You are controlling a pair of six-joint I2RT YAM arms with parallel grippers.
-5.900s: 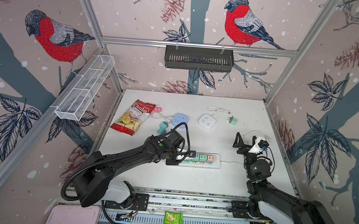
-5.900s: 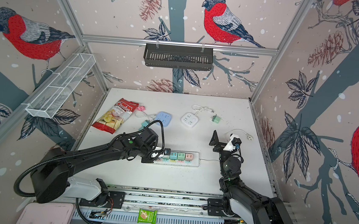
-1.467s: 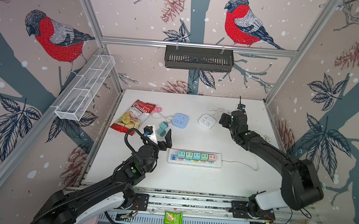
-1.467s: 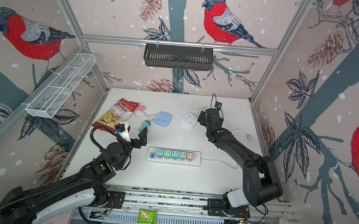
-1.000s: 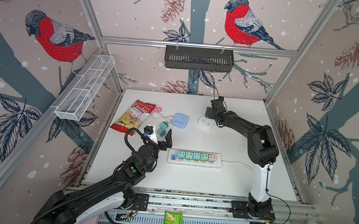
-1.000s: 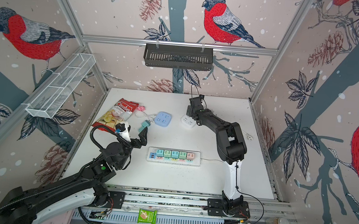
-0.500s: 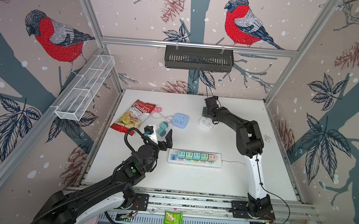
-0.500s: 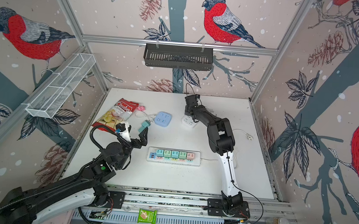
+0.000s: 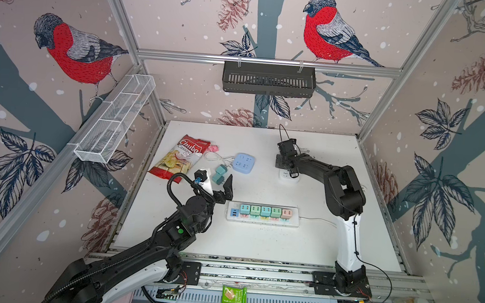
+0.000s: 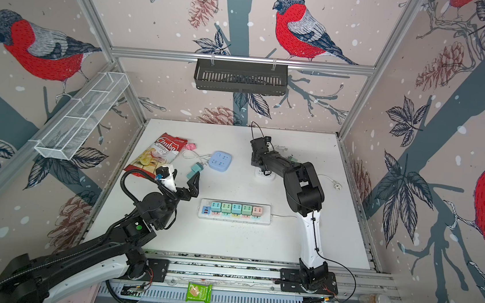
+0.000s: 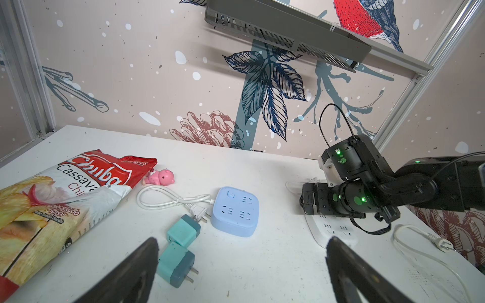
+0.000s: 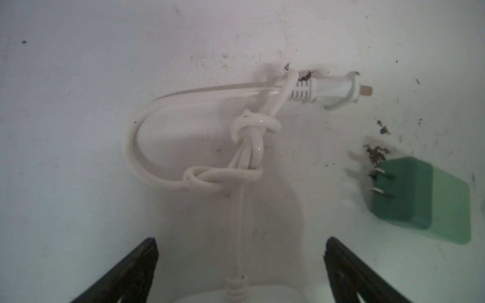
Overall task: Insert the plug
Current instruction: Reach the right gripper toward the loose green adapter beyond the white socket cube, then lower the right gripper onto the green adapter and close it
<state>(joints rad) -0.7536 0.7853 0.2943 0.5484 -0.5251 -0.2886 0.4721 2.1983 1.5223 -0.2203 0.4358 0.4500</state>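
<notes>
A white power strip (image 9: pixel 262 214) lies mid-table with several coloured plugs seated in it. My right gripper (image 9: pixel 287 168) hangs open just over a white square socket (image 9: pixel 288 178) at the back. In its wrist view the open fingers (image 12: pixel 141 265) flank that socket's cord, which is knotted and ends in a white plug (image 12: pixel 336 90). A loose green plug (image 12: pixel 425 199) lies beside it, prongs showing. My left gripper (image 9: pixel 217 186) is raised left of the strip, open and empty. Two loose teal plugs (image 11: pixel 177 262) lie near a blue cube socket (image 11: pixel 235 211).
A chips bag (image 9: pixel 182 159) and a pink toy (image 9: pixel 214 148) lie at the back left. The strip's cable runs right to a white plug (image 10: pixel 337 186). On the back wall hangs a black basket (image 9: pixel 268 79), and on the left wall a wire shelf (image 9: pixel 115 120).
The right arm has swung left along the back of the table, and its gripper now sits over the white square socket. The left arm has risen from the strip, gripper now open.
</notes>
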